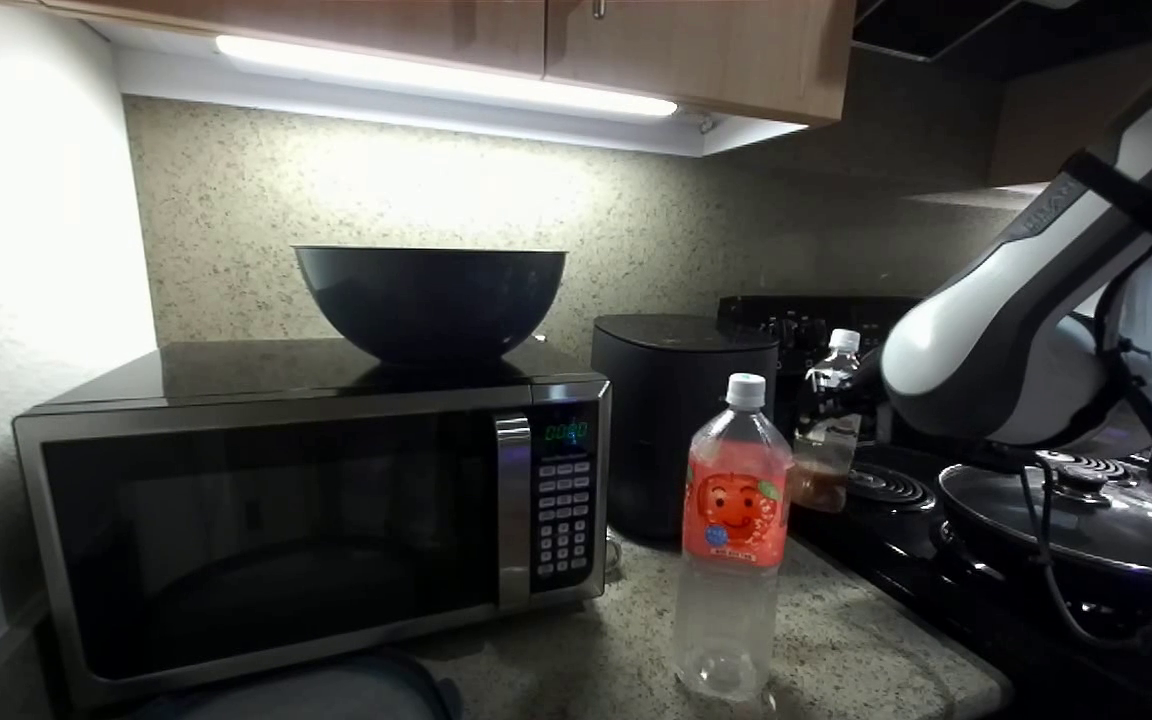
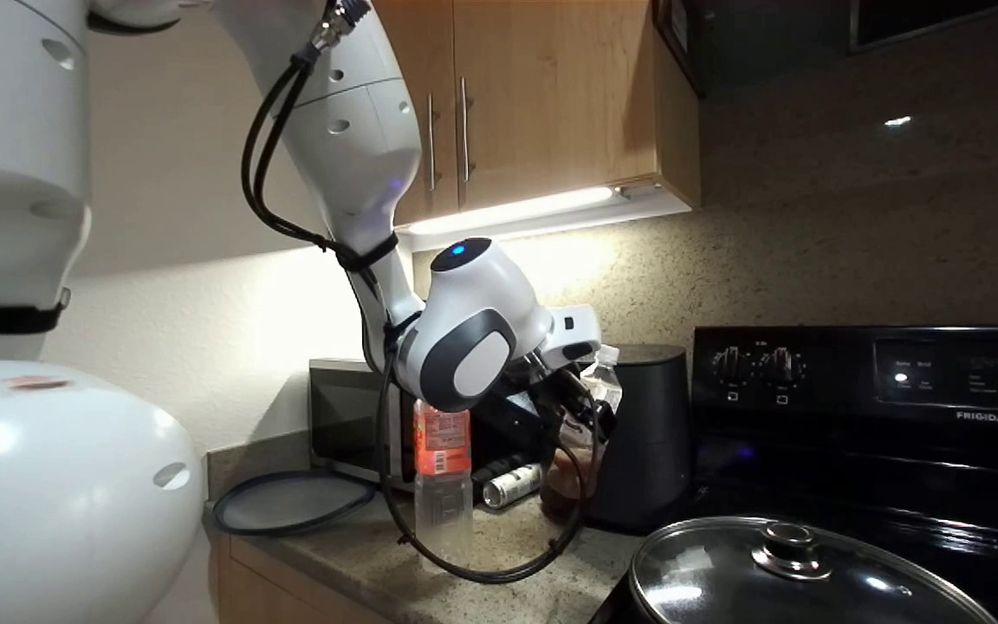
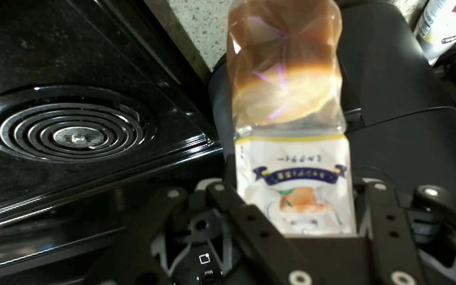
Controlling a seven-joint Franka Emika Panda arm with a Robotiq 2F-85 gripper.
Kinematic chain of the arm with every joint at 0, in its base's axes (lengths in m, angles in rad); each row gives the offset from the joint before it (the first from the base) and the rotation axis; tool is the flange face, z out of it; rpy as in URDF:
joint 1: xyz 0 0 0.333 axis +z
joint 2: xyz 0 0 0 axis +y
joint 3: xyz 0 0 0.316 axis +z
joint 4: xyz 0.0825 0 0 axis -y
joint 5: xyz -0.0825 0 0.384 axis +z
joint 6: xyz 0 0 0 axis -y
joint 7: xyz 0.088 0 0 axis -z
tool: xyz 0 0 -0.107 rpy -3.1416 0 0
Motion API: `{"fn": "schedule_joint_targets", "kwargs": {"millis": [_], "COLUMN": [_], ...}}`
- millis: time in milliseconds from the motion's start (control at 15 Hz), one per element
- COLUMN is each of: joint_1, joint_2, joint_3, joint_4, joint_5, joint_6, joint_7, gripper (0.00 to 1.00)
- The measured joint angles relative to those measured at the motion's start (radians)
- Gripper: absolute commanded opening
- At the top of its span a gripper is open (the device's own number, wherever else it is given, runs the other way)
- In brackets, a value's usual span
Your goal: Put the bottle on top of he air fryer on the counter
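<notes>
The gripper [image 3: 294, 188] clasped the bottle [image 3: 287, 99]; in the wrist view the air fryer [image 3: 402, 144] showed behind, toward three o'clock.

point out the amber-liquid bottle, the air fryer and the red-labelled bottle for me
Amber-liquid bottle [image 3: 293, 156], in the wrist view: its white label.
Black air fryer [image 2: 651, 438], in an exterior view: its side wall.
Red-labelled bottle [image 1: 734, 525], in an exterior view: its red label.
</notes>
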Motion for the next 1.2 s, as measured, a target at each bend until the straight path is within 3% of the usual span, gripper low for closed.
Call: {"fn": "schedule_joint_targets", "kwargs": {"millis": [333,1200], "joint_1": [-0.034,-0.157], "joint_2": [0.024,0.227], "joint_3": [0.025,0.093], "joint_4": [0.007,0.131], "joint_5": [-0.048,-0.184], "joint_6": [-0.028,-0.030], "joint_7": [0.020,0.084], "gripper": [0.29,0.29]}}
